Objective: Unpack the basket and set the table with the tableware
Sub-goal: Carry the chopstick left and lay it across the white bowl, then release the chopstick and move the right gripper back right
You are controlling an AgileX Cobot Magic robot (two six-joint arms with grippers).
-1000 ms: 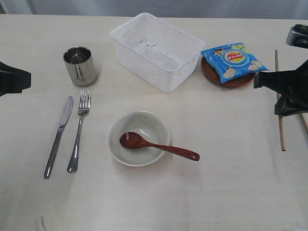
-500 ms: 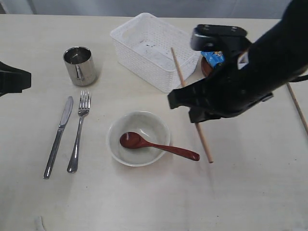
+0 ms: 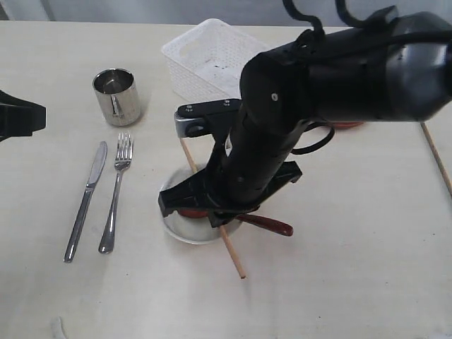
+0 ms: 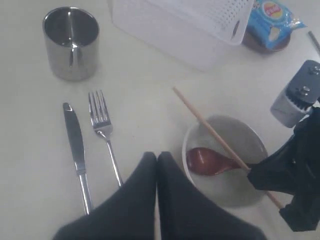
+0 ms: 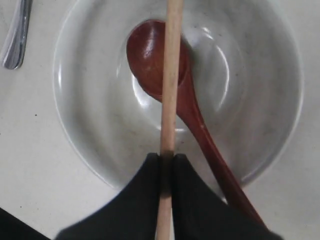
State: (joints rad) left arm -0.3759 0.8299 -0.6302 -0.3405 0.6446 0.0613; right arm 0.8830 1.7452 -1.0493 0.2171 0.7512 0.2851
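Okay, we see the right tool [image 5: 167, 165] pinched tight on one wooden chopstick [image 5: 170, 75], held across the off-white bowl [image 5: 85, 130], which has the red-brown spoon [image 5: 145, 55] lying in it, mid worktop [image 3: 353, 296]. Left tool [image 4: 157, 162] is closed flat with nothing in it, near the knife [image 4: 75, 145] and fork [image 4: 102, 125]. Steel cup [image 3: 116, 95] and white basket [image 3: 205, 56] sit toward the far edge. A second chopstick [image 3: 436, 157] lies by the right edge.

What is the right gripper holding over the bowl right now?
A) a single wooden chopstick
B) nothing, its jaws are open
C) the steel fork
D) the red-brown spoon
A: the right gripper is shut on a wooden chopstick, which crosses above the spoon lying in the bowl.
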